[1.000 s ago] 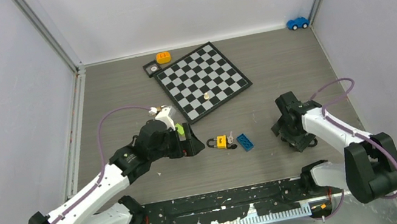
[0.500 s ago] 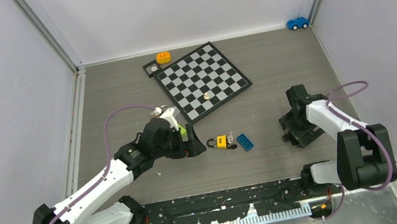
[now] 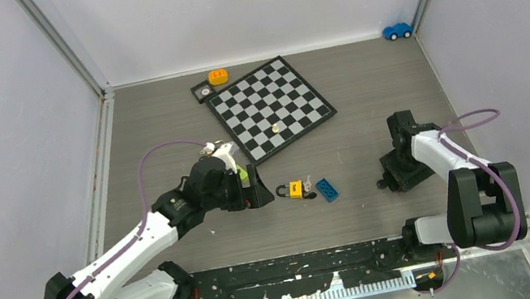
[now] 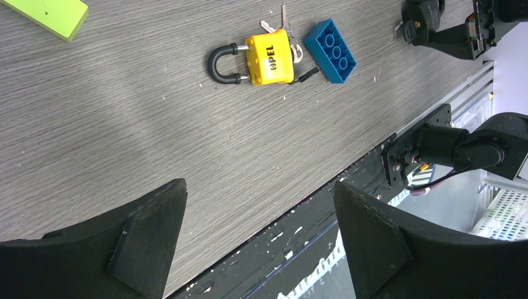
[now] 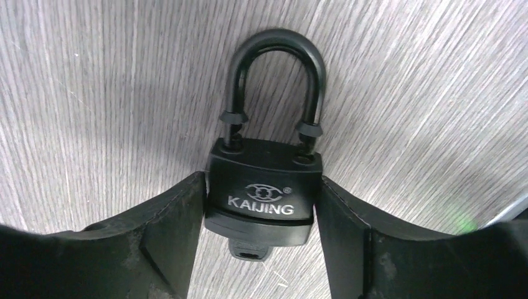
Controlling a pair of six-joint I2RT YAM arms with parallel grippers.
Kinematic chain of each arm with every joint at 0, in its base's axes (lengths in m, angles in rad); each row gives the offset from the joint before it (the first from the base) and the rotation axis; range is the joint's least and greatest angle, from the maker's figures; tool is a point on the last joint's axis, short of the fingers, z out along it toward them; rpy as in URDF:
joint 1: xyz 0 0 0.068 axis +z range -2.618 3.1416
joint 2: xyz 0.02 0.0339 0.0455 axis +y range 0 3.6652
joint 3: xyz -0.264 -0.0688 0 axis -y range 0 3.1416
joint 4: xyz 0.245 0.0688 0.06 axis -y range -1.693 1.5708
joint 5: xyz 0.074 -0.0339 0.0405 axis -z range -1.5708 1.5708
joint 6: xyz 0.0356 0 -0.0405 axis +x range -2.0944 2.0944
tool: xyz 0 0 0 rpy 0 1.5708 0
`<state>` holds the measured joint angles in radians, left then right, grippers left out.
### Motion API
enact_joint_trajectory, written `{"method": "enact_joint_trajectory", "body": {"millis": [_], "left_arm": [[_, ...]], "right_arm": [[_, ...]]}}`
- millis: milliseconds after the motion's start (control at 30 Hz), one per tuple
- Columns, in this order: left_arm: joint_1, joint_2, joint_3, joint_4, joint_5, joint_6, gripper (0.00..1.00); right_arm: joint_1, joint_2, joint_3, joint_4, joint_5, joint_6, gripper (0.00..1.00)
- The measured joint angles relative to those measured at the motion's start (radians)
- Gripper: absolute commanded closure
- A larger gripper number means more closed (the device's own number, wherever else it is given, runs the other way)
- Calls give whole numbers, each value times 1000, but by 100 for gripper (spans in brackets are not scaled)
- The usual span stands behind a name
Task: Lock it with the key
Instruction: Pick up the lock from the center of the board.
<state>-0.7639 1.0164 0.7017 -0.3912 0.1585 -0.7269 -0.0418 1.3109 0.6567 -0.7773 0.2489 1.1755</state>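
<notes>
Right arm has swung rightward; right gripper [image 5: 261,218] jaws pinch the black padlock [image 5: 261,168]; left gripper [image 4: 258,187] gapes empty; key [image 4: 284,18] untouched beside yellow padlock [image 4: 269,57]; locking all remains.

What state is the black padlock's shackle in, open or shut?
Open, apparently: the shackle stands raised from the black padlock body.

"KAIJING" w/ logo on black padlock [image 5: 260,199] body; "OPEL" on yellow padlock [image 4: 269,57] body.
</notes>
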Motion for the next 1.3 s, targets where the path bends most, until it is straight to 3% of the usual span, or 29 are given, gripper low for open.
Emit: {"method": "enact_joint_trajectory", "body": {"millis": [133, 267, 467, 633, 833, 1000, 1133, 1300], "left_arm": [[2, 3, 0, 1, 4, 0, 11], [18, 2, 0, -1, 10, 3, 10], [74, -46, 40, -49, 6, 19, 7], [122, -137, 158, -117, -40, 36, 2], [139, -251, 285, -164, -108, 35, 0], [139, -364, 294, -158, -158, 23, 0], [139, -437, 266, -121, -149, -6, 4], [142, -444, 208, -76, -58, -33, 14]], "right_arm": [[-6, -16, -2, -2, 8, -8, 84], [-6, -52, -8, 10, 7, -36, 99], [44, -271, -14, 76, -25, -95, 100], [394, -364, 43, 248, -29, -208, 100], [781, -344, 128, 475, -31, -415, 100], [1059, -283, 156, 644, -54, -636, 100], [1203, -240, 160, 699, -79, -830, 100], [1278, -235, 160, 748, -86, -992, 99]]}}
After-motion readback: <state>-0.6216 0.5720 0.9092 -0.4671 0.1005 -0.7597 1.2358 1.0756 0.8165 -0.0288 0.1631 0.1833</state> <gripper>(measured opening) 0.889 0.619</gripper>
